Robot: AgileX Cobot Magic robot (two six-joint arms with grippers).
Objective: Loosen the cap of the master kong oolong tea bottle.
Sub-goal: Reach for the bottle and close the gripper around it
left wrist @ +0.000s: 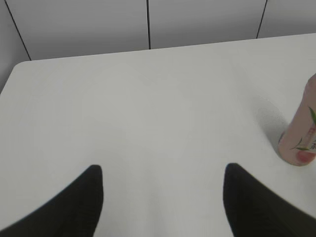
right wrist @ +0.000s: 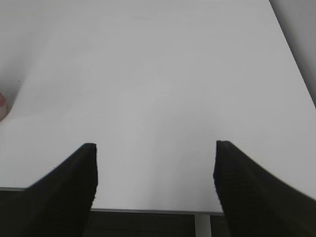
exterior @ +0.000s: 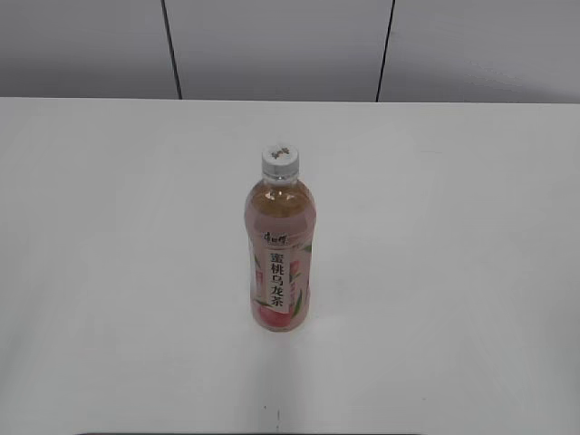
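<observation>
— So where's the bottle (exterior: 279, 249)?
— Upright mid-table (exterior: 109, 272), cap (exterior: 280, 159) on, free to grasp.
— And the grippers?
— Left gripper (left wrist: 163, 185) and right gripper (right wrist: 155, 165) both spread, well apart from it.

left gripper (left wrist: 163, 197): jaws spread wide, left of the bottle (left wrist: 301, 133) | right gripper (right wrist: 155, 182): jaws spread wide, right of it
</observation>
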